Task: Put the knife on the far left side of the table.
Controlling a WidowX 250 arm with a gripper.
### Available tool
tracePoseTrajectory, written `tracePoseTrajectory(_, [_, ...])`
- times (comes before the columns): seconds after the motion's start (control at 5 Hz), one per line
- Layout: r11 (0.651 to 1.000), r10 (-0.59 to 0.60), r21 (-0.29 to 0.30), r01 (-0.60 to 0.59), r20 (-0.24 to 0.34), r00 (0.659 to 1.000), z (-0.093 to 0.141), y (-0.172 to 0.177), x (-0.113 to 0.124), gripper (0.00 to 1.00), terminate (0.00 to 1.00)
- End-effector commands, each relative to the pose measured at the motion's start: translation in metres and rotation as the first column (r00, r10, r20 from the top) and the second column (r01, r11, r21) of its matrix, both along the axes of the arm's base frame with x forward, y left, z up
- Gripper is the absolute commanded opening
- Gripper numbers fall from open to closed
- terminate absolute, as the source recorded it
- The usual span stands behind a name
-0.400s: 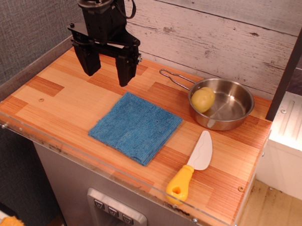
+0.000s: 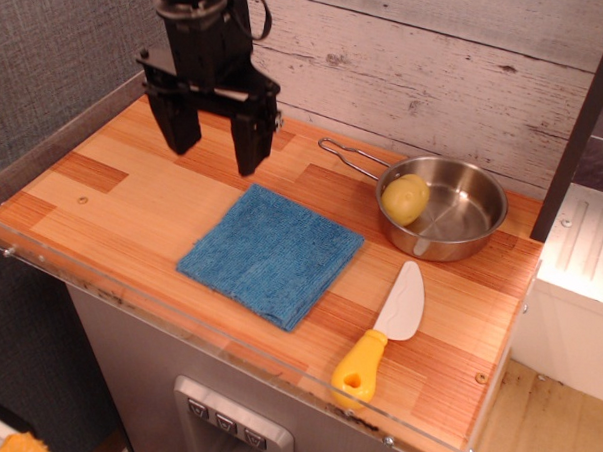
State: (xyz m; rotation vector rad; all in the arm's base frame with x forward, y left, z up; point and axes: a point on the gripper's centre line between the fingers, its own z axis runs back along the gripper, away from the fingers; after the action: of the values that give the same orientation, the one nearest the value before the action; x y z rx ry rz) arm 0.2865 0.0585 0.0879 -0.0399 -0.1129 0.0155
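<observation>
The knife (image 2: 387, 333) lies flat near the front right of the wooden table (image 2: 133, 194), white blade pointing away, yellow-orange handle toward the front edge. My gripper (image 2: 214, 142) hangs over the back left of the table, well left of the knife. Its two black fingers (image 2: 251, 139) are spread apart and hold nothing.
A blue cloth (image 2: 271, 253) lies in the middle of the table. A steel pan (image 2: 452, 208) with a yellow round object (image 2: 406, 198) in it sits at the back right, handle pointing left. A clear acrylic rim (image 2: 217, 334) runs along the front edge. A wooden plank wall stands behind.
None; the gripper has shifted only very slightly.
</observation>
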Motion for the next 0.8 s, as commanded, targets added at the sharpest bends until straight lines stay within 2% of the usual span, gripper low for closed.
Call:
tracePoseTrajectory(0.0, [0.992,-0.123,-0.016,0.123,0.026,0.992,-0.002,-0.048,-0.007,1.0,0.0])
tracePoseTrajectory(0.2, [0.969,-0.248,0.012,0.247,0.014,0.969,-0.012,-0.082,-0.018,1.0,0.0])
tracePoseTrajectory(0.4, [0.931,-0.363,0.04,0.363,-0.003,0.932,-0.022,-0.113,-0.032,1.0,0.0])
tracePoseTrajectory(0.6, [0.909,-0.413,0.04,0.414,-0.041,0.91,-0.034,-0.133,-0.044,1.0,0.0])
